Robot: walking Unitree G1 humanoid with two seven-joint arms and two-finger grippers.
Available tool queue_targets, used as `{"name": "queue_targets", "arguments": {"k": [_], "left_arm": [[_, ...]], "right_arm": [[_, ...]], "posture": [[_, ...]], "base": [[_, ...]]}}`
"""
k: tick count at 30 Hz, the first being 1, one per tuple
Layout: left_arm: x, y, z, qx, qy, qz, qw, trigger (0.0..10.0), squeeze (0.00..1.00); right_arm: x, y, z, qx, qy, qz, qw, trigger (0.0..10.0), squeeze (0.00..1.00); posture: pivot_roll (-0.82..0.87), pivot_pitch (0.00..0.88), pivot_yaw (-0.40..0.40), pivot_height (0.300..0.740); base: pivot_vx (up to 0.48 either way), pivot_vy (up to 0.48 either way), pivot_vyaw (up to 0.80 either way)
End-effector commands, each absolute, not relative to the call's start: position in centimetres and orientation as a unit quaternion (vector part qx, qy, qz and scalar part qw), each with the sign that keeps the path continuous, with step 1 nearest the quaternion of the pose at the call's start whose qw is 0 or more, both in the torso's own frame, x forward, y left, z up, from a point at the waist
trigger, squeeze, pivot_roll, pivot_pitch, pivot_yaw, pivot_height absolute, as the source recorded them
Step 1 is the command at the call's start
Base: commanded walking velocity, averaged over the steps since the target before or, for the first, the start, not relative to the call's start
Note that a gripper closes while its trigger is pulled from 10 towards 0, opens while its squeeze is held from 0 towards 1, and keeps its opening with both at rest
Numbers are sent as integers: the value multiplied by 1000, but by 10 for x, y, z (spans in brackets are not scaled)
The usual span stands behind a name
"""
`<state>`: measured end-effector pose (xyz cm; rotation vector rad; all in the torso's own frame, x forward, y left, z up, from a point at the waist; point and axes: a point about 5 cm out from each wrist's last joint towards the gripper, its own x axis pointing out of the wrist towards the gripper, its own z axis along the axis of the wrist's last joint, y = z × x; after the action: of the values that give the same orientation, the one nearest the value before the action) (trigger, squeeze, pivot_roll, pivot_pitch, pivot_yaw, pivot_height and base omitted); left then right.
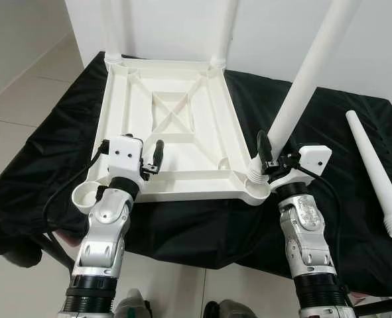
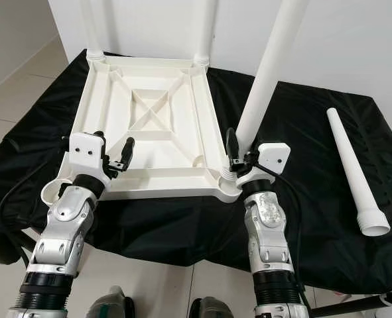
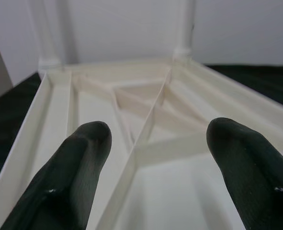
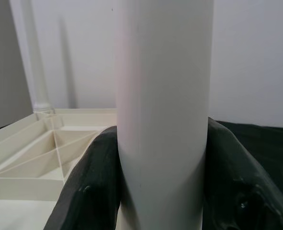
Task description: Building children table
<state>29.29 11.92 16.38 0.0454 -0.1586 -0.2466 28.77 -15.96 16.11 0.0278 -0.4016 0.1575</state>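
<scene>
The upturned tabletop is viewed from above its near edge by both head cameras and seen close, along its ribs, by each wrist camera

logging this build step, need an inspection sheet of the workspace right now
surface: black cloth draped over the work surface
job's things: white tabletop upside down, two legs in far corners; third leg tilted in near right socket; spare leg lying on the cloth; near left socket empty
clutter: nothing seen
grippers: left gripper open over the tabletop's near edge; right gripper shut on third leg
cables: black cable looping by left wrist
surroundings: white wall, tiled floor
</scene>
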Motion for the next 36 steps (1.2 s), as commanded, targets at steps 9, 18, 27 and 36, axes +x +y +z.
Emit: {"name": "queue_targets", "arguments": {"k": [9, 18, 27, 36], "left_arm": [[289, 81, 198, 4, -112, -268, 957, 10000, 1000], [273, 46, 211, 10, -122, -418, 900, 10000, 0], [264, 35, 231, -27, -127, -480, 868, 10000, 0], [255, 31, 247, -77, -128, -536, 831, 10000, 0]], "right_arm": [[298, -160, 178, -20, -220, 121, 968, 10000, 0], [303, -154, 179, -45, -202, 189, 960, 10000, 0], [303, -149, 178, -50, -189, 230, 953, 10000, 0], [301, -146, 175, -49, -174, 270, 946, 10000, 0]], "posture": [[43, 0, -60, 740], [57, 0, -65, 740], [53, 0, -60, 740], [55, 0, -54, 740]], "base": [[0, 0, 0], [0, 0, 0], [0, 0, 0], [0, 0, 0]]}}
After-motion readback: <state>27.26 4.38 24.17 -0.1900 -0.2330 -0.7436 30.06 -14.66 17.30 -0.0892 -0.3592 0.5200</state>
